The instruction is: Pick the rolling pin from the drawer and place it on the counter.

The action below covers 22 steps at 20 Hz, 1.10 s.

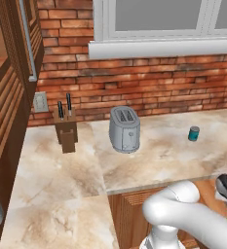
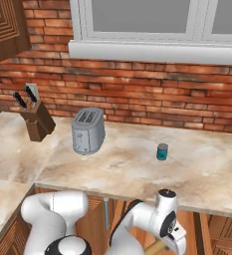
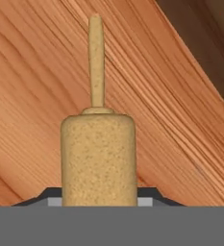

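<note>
The arm [image 2: 137, 224] folds low, wrist angled downward.

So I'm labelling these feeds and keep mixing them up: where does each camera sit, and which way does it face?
Left base view: behind the arm to its left, looking forward and down at the counter and toaster.
Right base view: behind the arm to its right, same counter, toaster and teal can; white arm links at the bottom.
Hand view: on the hand, looking along the tool at the rolling pin over the drawer's wood.
Both base views share toaster, can and knife block.
</note>
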Tool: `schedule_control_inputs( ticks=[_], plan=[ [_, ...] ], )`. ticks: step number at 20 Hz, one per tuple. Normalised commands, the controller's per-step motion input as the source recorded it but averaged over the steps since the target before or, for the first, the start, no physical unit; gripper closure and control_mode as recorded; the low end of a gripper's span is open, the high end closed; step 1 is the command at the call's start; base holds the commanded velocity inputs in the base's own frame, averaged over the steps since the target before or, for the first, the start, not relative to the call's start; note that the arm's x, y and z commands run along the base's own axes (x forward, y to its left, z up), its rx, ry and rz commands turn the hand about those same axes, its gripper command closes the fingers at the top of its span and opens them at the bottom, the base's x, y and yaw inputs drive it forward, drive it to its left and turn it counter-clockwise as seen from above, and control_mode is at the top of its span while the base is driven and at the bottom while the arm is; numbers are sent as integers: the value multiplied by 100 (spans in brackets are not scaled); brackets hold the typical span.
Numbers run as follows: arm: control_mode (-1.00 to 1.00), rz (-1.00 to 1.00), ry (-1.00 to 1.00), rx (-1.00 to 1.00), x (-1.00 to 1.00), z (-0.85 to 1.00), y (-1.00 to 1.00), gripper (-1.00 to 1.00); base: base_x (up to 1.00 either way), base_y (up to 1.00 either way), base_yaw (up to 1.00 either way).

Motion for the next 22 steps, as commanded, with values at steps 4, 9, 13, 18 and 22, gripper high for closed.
schedule_control_inputs(
  ticks=[4,9,13,18,22],
  plan=[
    [-100,-24,2,16,-34,100,-61,100,0,0,0],
    [-100,-30,-13,19,-4,100,-26,100,0,0,0],
    [-100,-27,-20,15,36,100,0,100,0,0,0],
    [-100,-25,-19,5,59,100,27,100,0,0,0],
    [-100,-29,-11,-8,62,65,88,100,0,0,0]
  ],
)
